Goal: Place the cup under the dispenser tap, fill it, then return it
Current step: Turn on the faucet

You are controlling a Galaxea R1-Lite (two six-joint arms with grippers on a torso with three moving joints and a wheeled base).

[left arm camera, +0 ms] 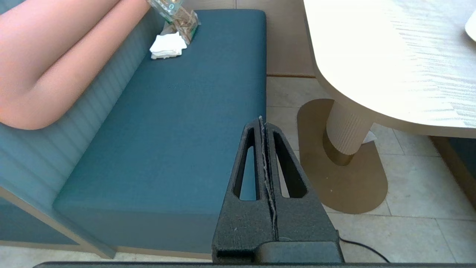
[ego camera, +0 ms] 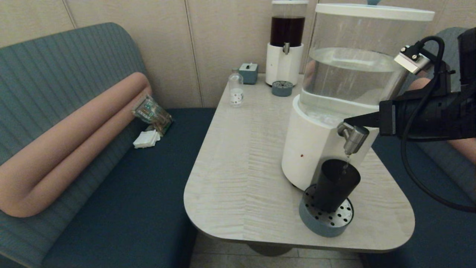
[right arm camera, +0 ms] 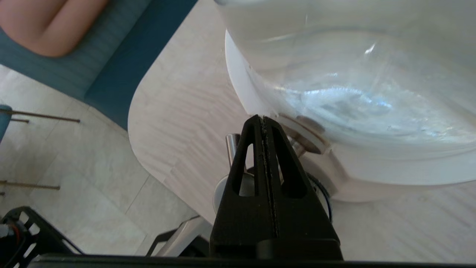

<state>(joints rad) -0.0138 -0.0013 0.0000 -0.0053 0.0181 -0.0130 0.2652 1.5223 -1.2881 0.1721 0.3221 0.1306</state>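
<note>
The black cup (ego camera: 334,184) stands, leaning a little, on a round perforated drip tray (ego camera: 327,225) right under the steel dispenser tap (ego camera: 353,136) of the big white-based dispenser (ego camera: 312,149). A thin thread of water shows between spout and cup. My right gripper (ego camera: 346,121) is shut with nothing between its fingers, and its tips rest against the top of the tap (right arm camera: 232,143). In the right wrist view the shut right gripper (right arm camera: 262,118) hides most of the cup. My left gripper (left arm camera: 263,119) is shut and empty, parked low beside the table over the bench edge, out of the head view.
At the table's (ego camera: 241,156) far end stand a dark-liquid dispenser (ego camera: 286,41), a small grey tray (ego camera: 282,88), a blue box (ego camera: 248,72) and a small clear bottle (ego camera: 235,88). A teal bench (ego camera: 130,178) with a pink bolster (ego camera: 67,145) and napkins (ego camera: 147,138) lies to the left.
</note>
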